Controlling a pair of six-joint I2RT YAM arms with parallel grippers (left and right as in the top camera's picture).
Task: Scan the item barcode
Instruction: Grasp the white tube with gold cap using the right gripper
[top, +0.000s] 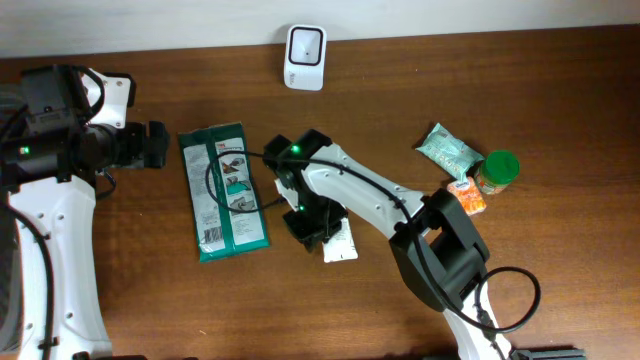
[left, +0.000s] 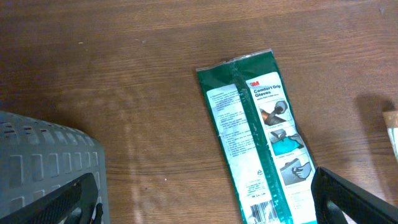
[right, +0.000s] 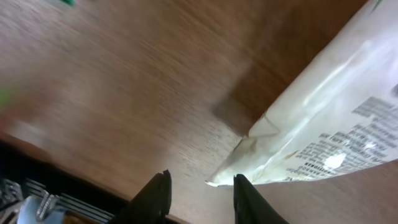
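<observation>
Packet (top: 343, 243) of white, crinkly film with fine black print is seen lying flat on the dark wood-grain table (top: 520, 90) — one creased corner reaches into the gap of the right gripper (right: 201, 177), whose black fingers are held slightly apart, unclamped. The left gripper (left: 202, 175) is spread wide above a glossy, flat green glove pack (left: 261, 143).

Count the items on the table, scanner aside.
5: green glove pack left, white pouch at the right gripper, teal packet, orange packet and green-lidded jar right. The arm may hide more.
</observation>
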